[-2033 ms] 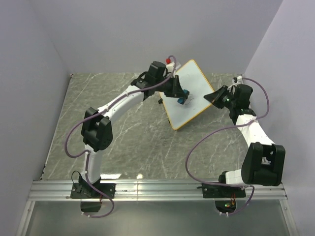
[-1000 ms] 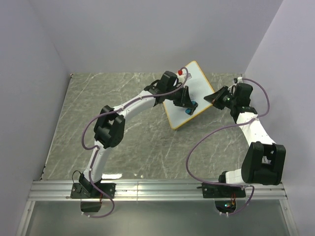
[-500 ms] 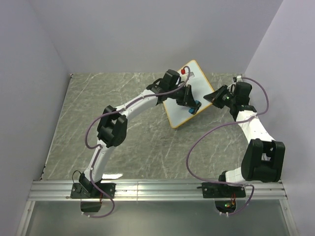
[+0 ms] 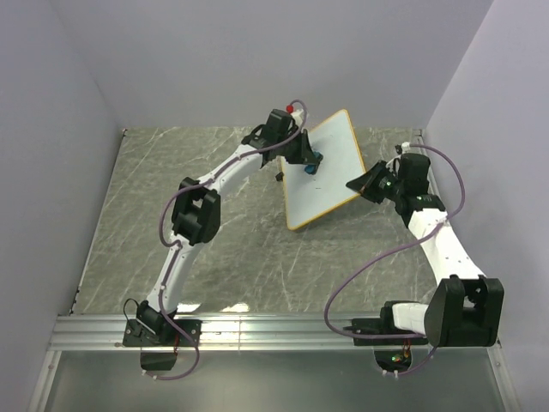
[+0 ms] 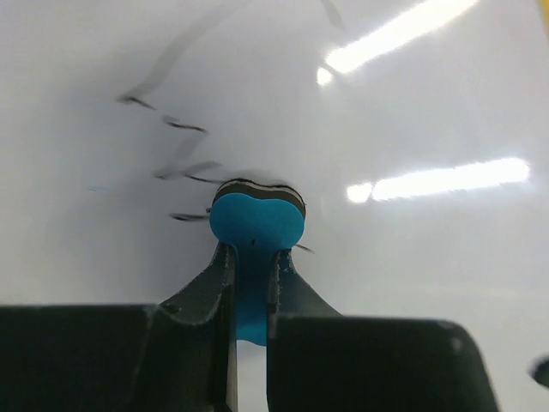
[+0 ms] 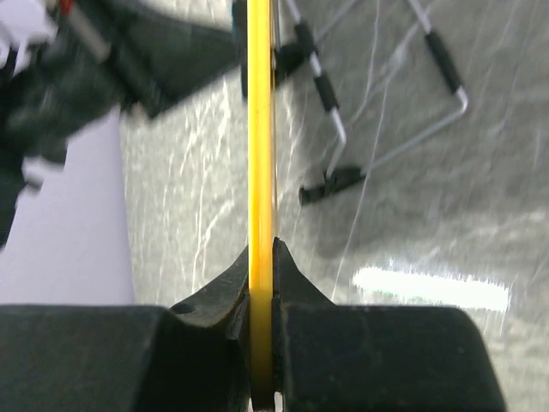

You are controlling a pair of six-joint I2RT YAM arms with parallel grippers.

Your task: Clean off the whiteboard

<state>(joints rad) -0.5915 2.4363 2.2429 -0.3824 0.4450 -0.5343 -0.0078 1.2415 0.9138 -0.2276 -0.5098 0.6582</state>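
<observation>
The whiteboard [image 4: 330,172], white with an orange-yellow rim, is held tilted above the far right of the table. My right gripper [image 4: 358,185] is shut on its right edge; in the right wrist view the yellow rim [image 6: 260,129] runs edge-on between the fingers. My left gripper [image 4: 310,161] is shut on the small blue eraser [image 5: 256,225] and presses it against the board's upper left part. Faint dark scribbles [image 5: 184,150] show on the board [image 5: 412,283] up and left of the eraser. In the top view the eraser [image 4: 314,160] peeks out beside the left fingers.
A wire stand with black feet [image 6: 377,129] lies on the grey marbled table [image 4: 214,232] under the board. Lilac walls close in the left, back and right. A metal rail [image 4: 274,330] runs along the near edge.
My left gripper has swept the eraser from the board's lower right part up to its upper left. My right gripper and the board have shifted left and tilted a little.
</observation>
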